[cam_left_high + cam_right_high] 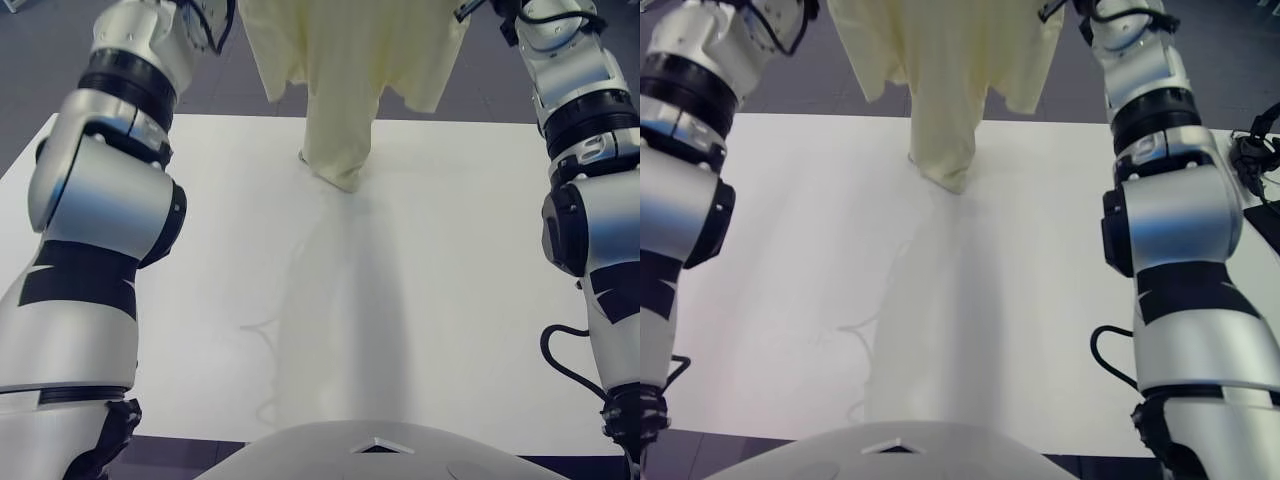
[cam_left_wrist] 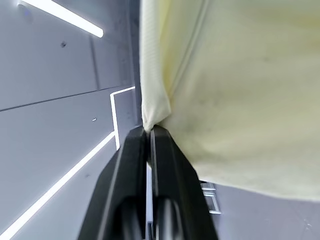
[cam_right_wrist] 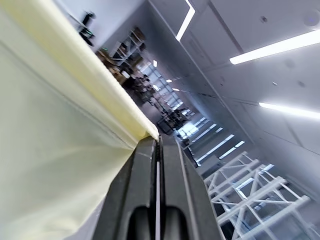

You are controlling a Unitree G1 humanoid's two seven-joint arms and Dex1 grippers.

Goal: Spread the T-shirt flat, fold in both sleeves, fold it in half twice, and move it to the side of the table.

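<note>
Pale yellow, your T-shirt (image 1: 340,90) hangs over the far part of the white table (image 1: 450,300). Your left gripper (image 2: 149,130) and right gripper (image 3: 157,140) each pinch its upper edge between closed fingers.

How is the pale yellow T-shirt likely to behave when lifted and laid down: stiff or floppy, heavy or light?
Probably very floppy: the pale yellow fabric T-shirt hangs in loose folds from the left tool and right tool, and its lowest end seems to crumple on the white table. Likely light, since thin pinches of fabric hold it.
</note>
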